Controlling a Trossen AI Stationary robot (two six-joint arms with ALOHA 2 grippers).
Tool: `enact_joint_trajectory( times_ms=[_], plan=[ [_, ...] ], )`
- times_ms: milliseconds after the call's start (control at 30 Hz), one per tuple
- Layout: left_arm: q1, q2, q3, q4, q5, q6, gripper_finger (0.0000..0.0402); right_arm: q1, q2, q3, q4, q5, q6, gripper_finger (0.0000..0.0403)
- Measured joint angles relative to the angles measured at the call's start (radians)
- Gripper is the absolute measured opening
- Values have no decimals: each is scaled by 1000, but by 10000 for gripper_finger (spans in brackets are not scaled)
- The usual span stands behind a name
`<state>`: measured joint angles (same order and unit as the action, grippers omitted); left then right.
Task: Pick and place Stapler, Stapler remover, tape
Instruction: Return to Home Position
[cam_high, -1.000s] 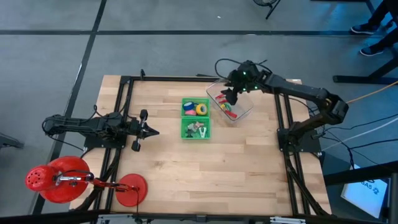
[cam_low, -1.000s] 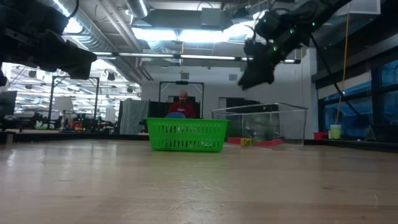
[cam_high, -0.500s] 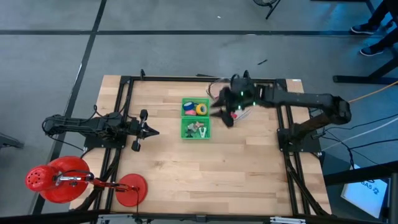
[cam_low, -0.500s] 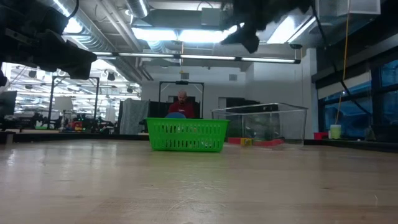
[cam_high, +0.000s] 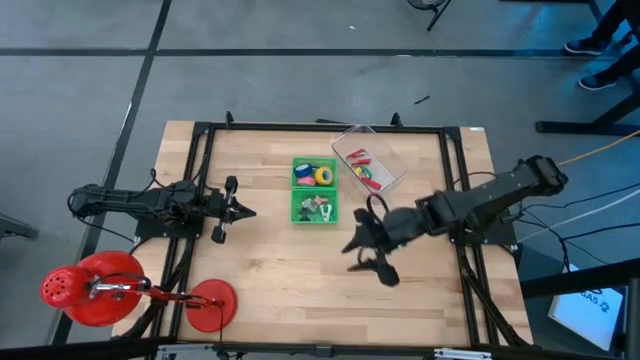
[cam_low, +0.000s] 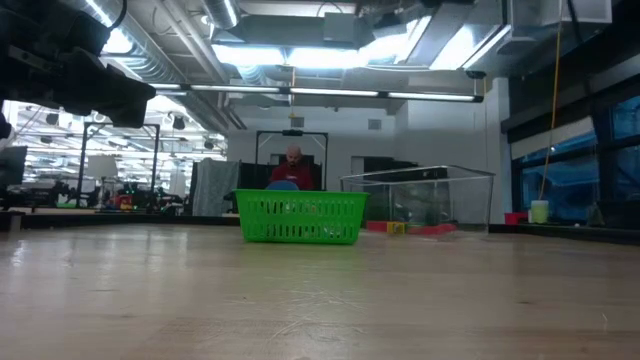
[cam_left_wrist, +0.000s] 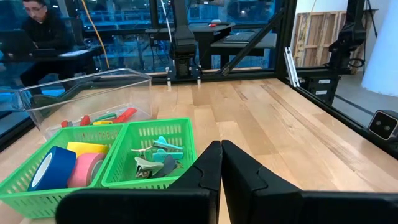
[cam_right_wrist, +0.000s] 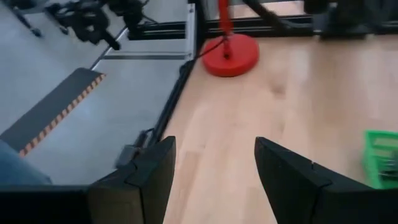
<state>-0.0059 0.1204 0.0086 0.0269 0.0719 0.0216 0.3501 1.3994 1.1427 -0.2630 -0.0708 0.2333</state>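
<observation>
**Q:** Where do the task's things lie?
**A:** The tape (cam_high: 318, 175) and stapler removers (cam_high: 318, 208) are sorted into the green basket's (cam_high: 293, 192) two compartments. The staplers (cam_high: 365, 170) lie in the transparent bin (cam_high: 350, 140).

**Q:** And the hands?
**A:** The right hand (cam_high: 366, 258) is empty with its fingers spread, and hovers over bare worktop (cam_high: 300, 290), probably because nothing is left to grasp. The left hand (cam_high: 248, 212) is pressed together and waits at the worktop's left edge.

I see my right gripper (cam_high: 366, 258) hanging over bare wood near the middle of the table (cam_high: 270, 290), fingers spread, well apart from the clear bin (cam_high: 398, 178) of staplers (cam_high: 368, 172). The green basket (cam_high: 314, 191) sits just beside that bin, with tape rolls (cam_high: 316, 175) in its upper compartment. My left gripper (cam_high: 246, 212) waits at the left.
</observation>
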Motion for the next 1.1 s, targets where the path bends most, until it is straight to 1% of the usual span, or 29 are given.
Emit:
enact_joint_trajectory(
  times_ms=[67, 167, 267, 333, 400, 467, 533, 667, 767, 933, 1000, 1100],
  plan=[
    [0, 0, 0, 0, 0, 0, 4, 37, 0, 0, 2, 18, 30, 222],
    [0, 0, 0, 0, 0, 0, 5, 86, 0, 0, 1, 100, 126, 222],
    [0, 0, 0, 0, 0, 0, 8, 118, 9, 0, 1, 153, 152, 222],
    [0, 0, 0, 0, 0, 0, 8, 130, 11, -2, -13, 151, 152, 222],
    [0, 0, 0, 0, 0, 0, 7, 132, 9, -3, -24, 125, 148, 222],
    [0, 0, 0, 0, 0, 0, 6, 132, -12, -44, -25, 102, 142, 222],
    [0, 0, 0, 0, 0, 0, 5, 132, -41, -103, 30, 100, 123, 222],
    [0, 0, 0, 1, 0, 0, 4, 132, -163, -279, 205, 97, 98, 222],
    [0, 0, 0, 0, 0, 0, 6, 132, -298, -471, 334, 97, 99, 222],
    [0, 4, 0, 2, 0, 0, 8, 132, -563, -787, 537, 97, 99, 222],
    [0, 7, 0, 1, 0, 0, 8, 132, -664, -892, 608, 97, 99, 222],
    [0, 8, 0, 1, 0, 0, 8, 132, -793, -1012, 695, 97, 99, 222]
  ],
)
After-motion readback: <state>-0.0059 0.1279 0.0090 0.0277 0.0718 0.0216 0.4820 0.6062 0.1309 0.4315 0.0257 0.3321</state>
